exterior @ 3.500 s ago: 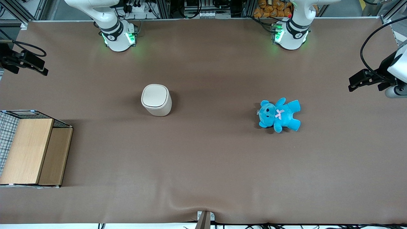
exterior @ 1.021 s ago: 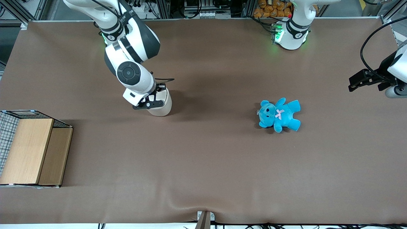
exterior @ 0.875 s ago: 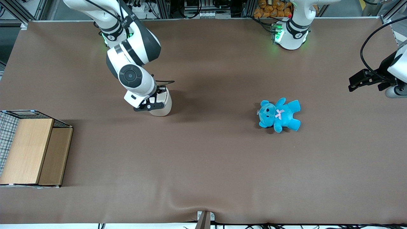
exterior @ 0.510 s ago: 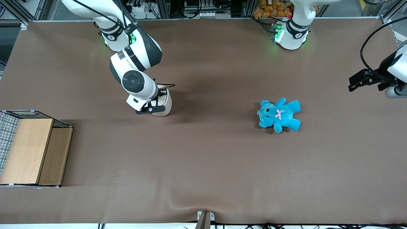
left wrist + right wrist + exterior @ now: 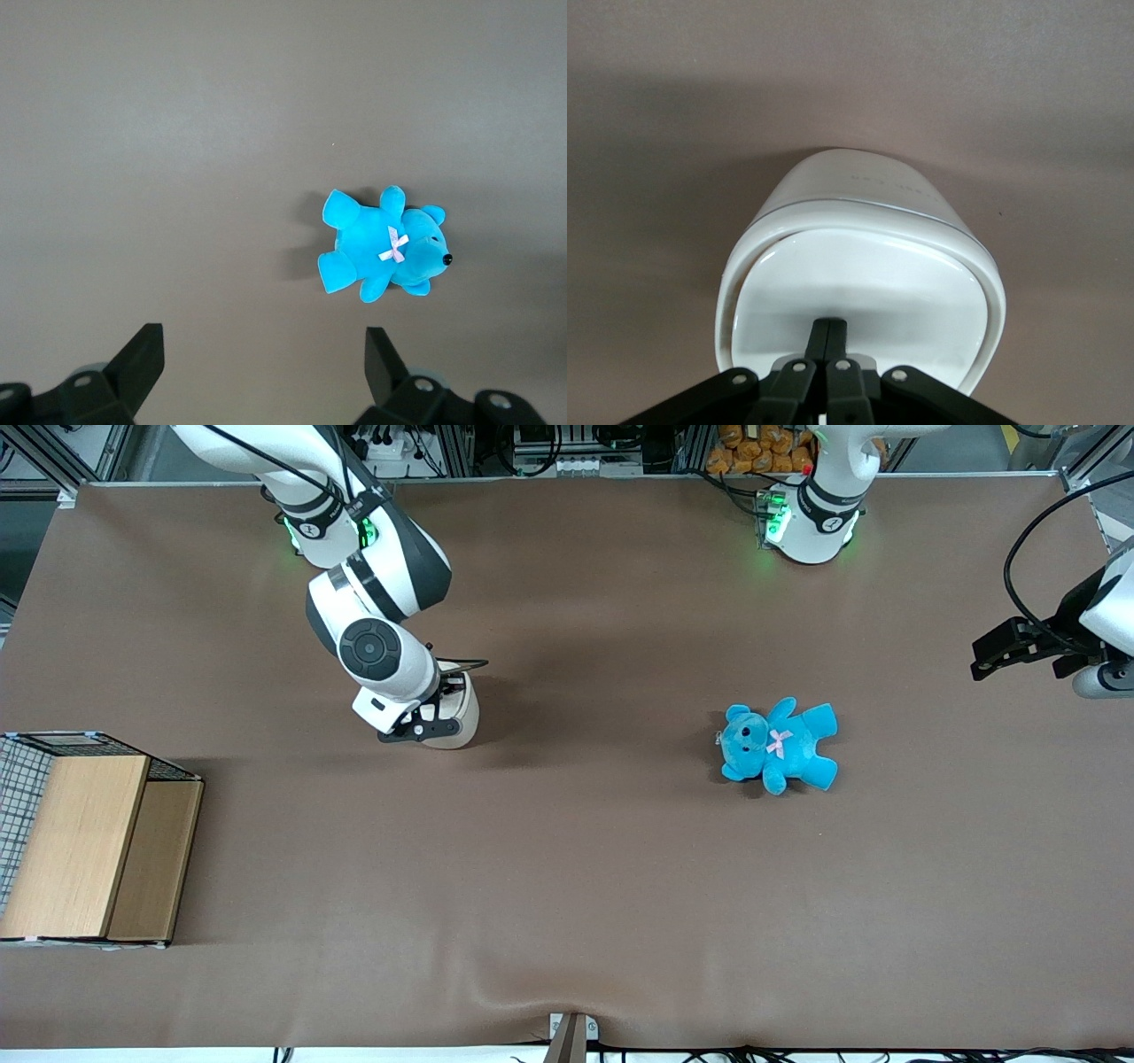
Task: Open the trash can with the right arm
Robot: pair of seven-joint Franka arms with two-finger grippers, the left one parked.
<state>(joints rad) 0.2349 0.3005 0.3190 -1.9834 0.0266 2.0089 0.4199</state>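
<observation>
The cream-white trash can [image 5: 459,717] stands on the brown table, mostly covered by my right arm [image 5: 372,646] in the front view. In the right wrist view the can [image 5: 859,266] shows its flat lid, which lies down on the rim. My gripper [image 5: 830,329] is shut, the two black fingers pressed together, with their tips on the lid near its middle. In the front view the gripper [image 5: 423,713] sits directly over the can's top.
A blue teddy bear [image 5: 778,746] lies on the table toward the parked arm's end; it also shows in the left wrist view [image 5: 381,252]. A wood-and-wire box [image 5: 84,837] stands at the working arm's end, nearer to the front camera.
My right arm swung in from the table's edge and came down over the trash can. In the last second the wrist shifted slightly toward the can's middle, then held still.
</observation>
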